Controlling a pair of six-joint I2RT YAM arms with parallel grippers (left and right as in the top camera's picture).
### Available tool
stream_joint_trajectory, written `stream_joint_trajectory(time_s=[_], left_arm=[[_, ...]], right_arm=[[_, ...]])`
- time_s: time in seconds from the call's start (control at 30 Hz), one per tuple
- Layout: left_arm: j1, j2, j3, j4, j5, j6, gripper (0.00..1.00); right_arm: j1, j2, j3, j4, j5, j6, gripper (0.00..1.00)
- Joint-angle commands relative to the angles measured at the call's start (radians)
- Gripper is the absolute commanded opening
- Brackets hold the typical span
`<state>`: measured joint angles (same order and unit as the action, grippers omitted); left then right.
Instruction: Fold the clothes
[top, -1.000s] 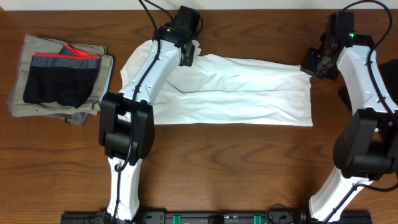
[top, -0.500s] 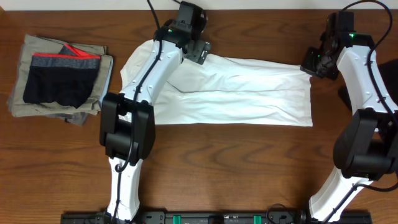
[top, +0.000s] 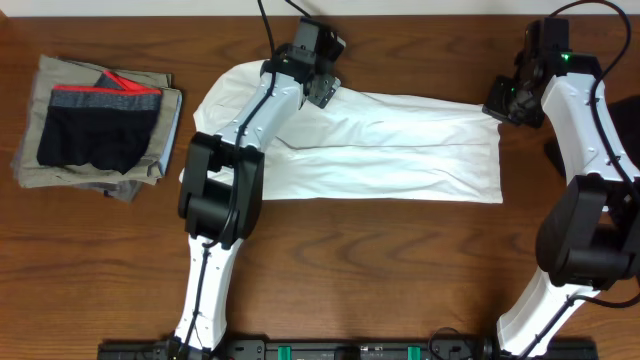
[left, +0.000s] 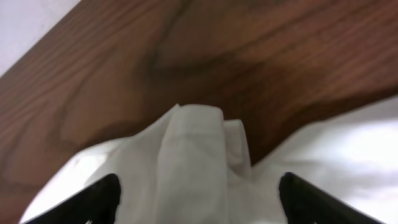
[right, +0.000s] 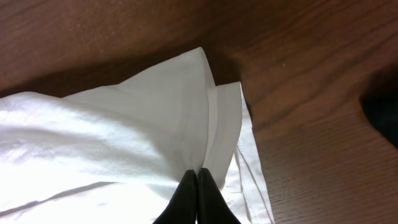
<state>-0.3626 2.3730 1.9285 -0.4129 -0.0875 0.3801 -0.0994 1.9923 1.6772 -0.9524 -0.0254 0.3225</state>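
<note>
Wood table: folded, wrinkly white T-shirt

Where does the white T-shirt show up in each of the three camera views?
Overhead: the white T-shirt lies spread across the upper middle, between the two arms.
Left wrist: a bunched corner of it sits bottom centre.
Right wrist: it fills the lower left, with a corner pointing up.
Shared landmark: the brown wooden table under it.
</note>
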Motion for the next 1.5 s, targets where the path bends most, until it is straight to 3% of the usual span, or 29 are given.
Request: stream_joint_trajectory(time_s=[0.0, 0.3, 0.53, 0.7, 0.93, 1.47], left_arm=[[0.006, 0.020, 0.006, 0.039, -0.033, 0.027, 0.71], [0.015, 0.060, 0.006, 0.060, -0.033, 0.027, 0.60], [0.025, 0.079, 0.006, 0.057, -0.034, 0.027, 0.58], [0.026, 0.079, 0.006, 0.057, -0.038, 0.026, 0.39], [0.023, 0.059, 0.007, 0.038, -0.089, -0.001, 0.22], [0.020, -0.121, 0.006, -0.226, -0.090, -0.274, 0.21]], right_arm=[[0.011, -0.011, 0.001, 0.001, 0.010, 0.013, 0.01], [0.011, -0.011, 0.001, 0.000, 0.010, -0.002, 0.01], [0.011, -0.011, 0.001, 0.000, 0.010, -0.002, 0.01], [0.011, -0.011, 0.001, 0.000, 0.010, -0.005, 0.01], [0.011, -0.011, 0.001, -0.001, 0.011, -0.005, 0.01], [0.007, -0.011, -0.002, -0.050, 0.030, 0.018, 0.01]])
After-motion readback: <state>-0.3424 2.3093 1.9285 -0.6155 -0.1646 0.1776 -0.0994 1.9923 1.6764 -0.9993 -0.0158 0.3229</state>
